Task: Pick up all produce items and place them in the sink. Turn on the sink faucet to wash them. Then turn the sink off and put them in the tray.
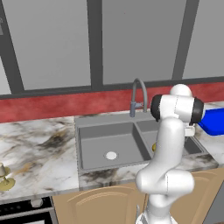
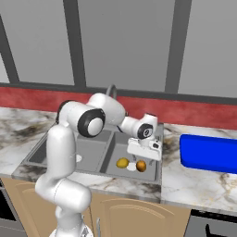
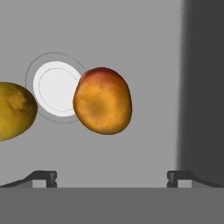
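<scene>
Two produce items lie on the floor of the right basin of the grey sink (image 2: 51, 150). The orange fruit (image 2: 141, 165) (image 3: 103, 100) and the yellow fruit (image 2: 122, 163) (image 3: 13, 109) flank the pale drain (image 3: 54, 87). My gripper (image 2: 142, 156) (image 3: 112, 177) hangs open just above them, nearest the orange one, with nothing between its fingertips (image 3: 43, 177). The gooseneck sink faucet (image 1: 138, 94) rises behind the divider; no water shows. The blue tray (image 2: 208, 152) (image 1: 214, 122) lies bare on the counter right of the sink. In the left base view my arm hides most of the right basin.
The left basin (image 1: 109, 144) holds only its drain (image 1: 111, 155). A pale cup on an olive dish (image 1: 4, 177) stands at the counter's far left. The basin wall (image 3: 201, 87) rises dark close to the orange fruit's right in the hand view.
</scene>
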You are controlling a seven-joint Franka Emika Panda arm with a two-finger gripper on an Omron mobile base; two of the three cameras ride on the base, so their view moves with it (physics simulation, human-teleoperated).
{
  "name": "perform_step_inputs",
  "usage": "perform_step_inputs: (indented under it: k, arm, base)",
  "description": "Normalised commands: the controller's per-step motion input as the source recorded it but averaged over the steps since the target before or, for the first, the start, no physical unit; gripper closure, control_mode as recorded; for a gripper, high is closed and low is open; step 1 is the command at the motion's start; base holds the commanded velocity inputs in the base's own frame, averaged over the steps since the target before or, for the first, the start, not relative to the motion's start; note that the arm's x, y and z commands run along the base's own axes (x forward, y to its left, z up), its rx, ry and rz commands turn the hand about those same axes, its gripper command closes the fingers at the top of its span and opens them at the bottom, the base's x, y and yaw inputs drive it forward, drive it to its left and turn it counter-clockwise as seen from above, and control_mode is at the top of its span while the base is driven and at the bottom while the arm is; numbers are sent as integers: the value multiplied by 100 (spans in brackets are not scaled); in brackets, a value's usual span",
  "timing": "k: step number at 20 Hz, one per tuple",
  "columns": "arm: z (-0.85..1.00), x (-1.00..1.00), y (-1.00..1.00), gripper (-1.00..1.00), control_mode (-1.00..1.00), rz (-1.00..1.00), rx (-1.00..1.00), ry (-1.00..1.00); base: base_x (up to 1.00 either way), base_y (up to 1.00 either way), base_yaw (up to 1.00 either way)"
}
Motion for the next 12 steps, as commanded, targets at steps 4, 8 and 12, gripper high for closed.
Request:
perform_step_inputs:
  k: [4,8,12]
  arm:
    - [-13,-4,3,-100,-100,-1,1,0]
    - [-22,0,6,-100,-100,-4,0,0]
    - [-31,0,9,-100,-100,-2,1,0]
  base:
    - [0,0,0]
    - [0,0,0]
    - [0,0,0]
